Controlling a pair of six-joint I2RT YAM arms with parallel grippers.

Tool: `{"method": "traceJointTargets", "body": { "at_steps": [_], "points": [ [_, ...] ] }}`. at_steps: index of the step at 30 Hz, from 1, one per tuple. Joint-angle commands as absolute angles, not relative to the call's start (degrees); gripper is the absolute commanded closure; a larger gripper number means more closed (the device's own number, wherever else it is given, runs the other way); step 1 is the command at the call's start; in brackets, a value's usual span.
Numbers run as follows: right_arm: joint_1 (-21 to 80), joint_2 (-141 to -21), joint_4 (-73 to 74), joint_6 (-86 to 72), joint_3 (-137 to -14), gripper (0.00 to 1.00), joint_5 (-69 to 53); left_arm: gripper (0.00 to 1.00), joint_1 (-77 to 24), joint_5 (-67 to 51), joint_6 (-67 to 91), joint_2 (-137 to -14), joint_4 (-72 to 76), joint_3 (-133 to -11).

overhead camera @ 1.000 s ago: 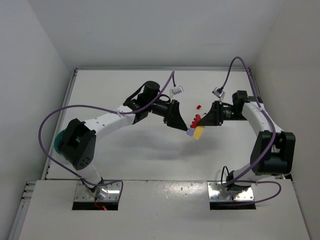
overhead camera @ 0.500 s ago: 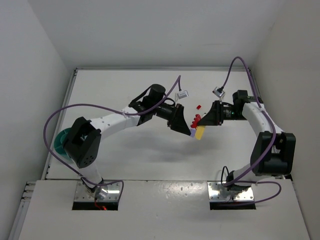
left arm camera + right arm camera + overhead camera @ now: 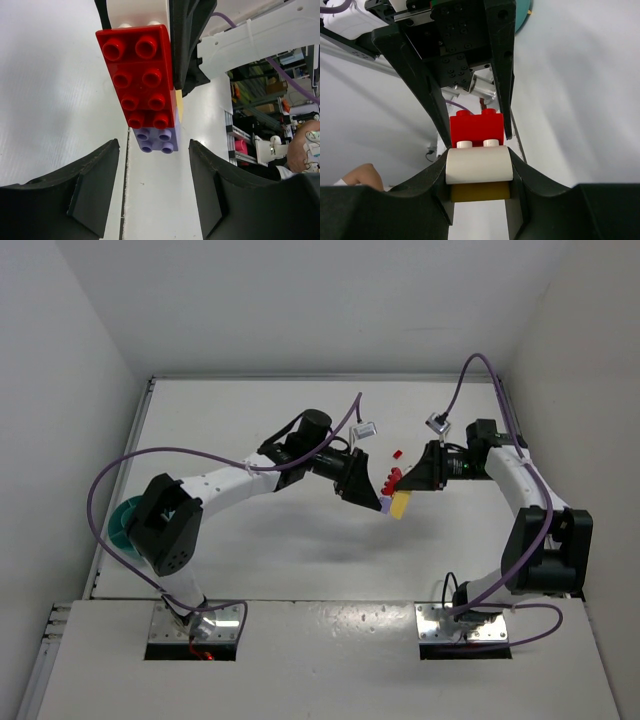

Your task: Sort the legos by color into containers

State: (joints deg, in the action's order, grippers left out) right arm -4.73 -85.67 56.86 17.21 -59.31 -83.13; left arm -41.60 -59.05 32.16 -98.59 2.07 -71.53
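Right gripper (image 3: 479, 172) is pinched on a white rounded plastic brick (image 3: 470, 176), the end piece of a clump of legos clicked together. Beyond it sits a red studded plastic block (image 3: 142, 75), then a small lilac studded brick (image 3: 155, 140) at the free end, with a flat yellow plastic brick (image 3: 399, 505) showing beneath. I judge the clump hangs in the air over the middle of the white table (image 3: 300, 560), between the two arms. Left gripper (image 3: 153, 156) faces it with jaws spread, one on each side of the lilac piece and, as far as I can tell, not touching it.

My worry is the pull-apart. If I close the left jaws on the lilac piece alone and tug, the clump may split at the wrong seam, or swivel in the right pinch, since the white piece is rounded and offers little flat to hold. Any brick that pops free would drop and skitter. The left fingertips also sit close to the right gripper's black finger, so a skewed approach could knock it and loosen the hold.

A tiny loose red brick (image 3: 397, 453) lies on the table just behind the grippers and could be swept aside. The small round teal plastic bowl (image 3: 120, 523) is well apart, half hidden by the left arm's elbow, so any carry there is long.
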Motion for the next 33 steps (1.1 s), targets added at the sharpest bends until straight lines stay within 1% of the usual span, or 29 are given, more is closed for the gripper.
{"method": "traceJointTargets", "body": {
  "at_steps": [1, 12, 16, 17, 20, 21, 23, 26, 27, 33],
  "points": [
    [-4.5, -83.8, 54.7, 15.8, -58.9, 1.00, -92.7, 0.36, -42.4, -59.4, 32.8, -98.3, 4.7, -73.4],
    [-4.0, -83.8, 53.4, 14.5, -58.4, 1.00, -92.7, 0.39, -42.9, -61.1, 35.9, -98.8, 8.3, -73.4],
    [-4.0, -84.3, 53.4, 14.5, -58.9, 1.00, -92.7, 0.44, -43.4, -61.1, 35.9, -99.3, 8.3, -73.4],
    [-4.0, -84.3, 53.4, 14.5, -58.9, 1.00, -92.7, 0.44, -43.4, -61.1, 35.9, -99.3, 8.3, -73.4],
    [-4.0, -84.3, 52.8, 13.9, -58.9, 1.00, -92.7, 0.52, -43.4, -61.1, 35.9, -99.8, 8.3, -73.4],
    [-4.0, -84.3, 52.8, 13.9, -58.9, 1.00, -92.7, 0.57, -43.4, -61.1, 35.9, -99.8, 8.3, -73.4],
    [-4.0, -84.3, 52.3, 13.2, -58.9, 1.00, -92.7, 0.65, -43.4, -61.1, 35.3, -99.8, 8.3, -72.9],
    [-4.0, -84.3, 50.3, 11.1, -58.3, 1.00, -92.7, 0.72, -43.4, -61.1, 35.3, -99.8, 8.3, -72.3],
    [-4.0, -84.3, 49.7, 10.6, -58.3, 1.00, -92.7, 0.76, -43.4, -61.1, 35.3, -99.8, 8.3, -72.3],
    [-5.0, -83.8, 45.2, 6.3, -55.8, 1.00, -92.7, 0.87, -42.3, -60.6, 32.7, -97.6, 7.0, -70.4]
  ]
}}
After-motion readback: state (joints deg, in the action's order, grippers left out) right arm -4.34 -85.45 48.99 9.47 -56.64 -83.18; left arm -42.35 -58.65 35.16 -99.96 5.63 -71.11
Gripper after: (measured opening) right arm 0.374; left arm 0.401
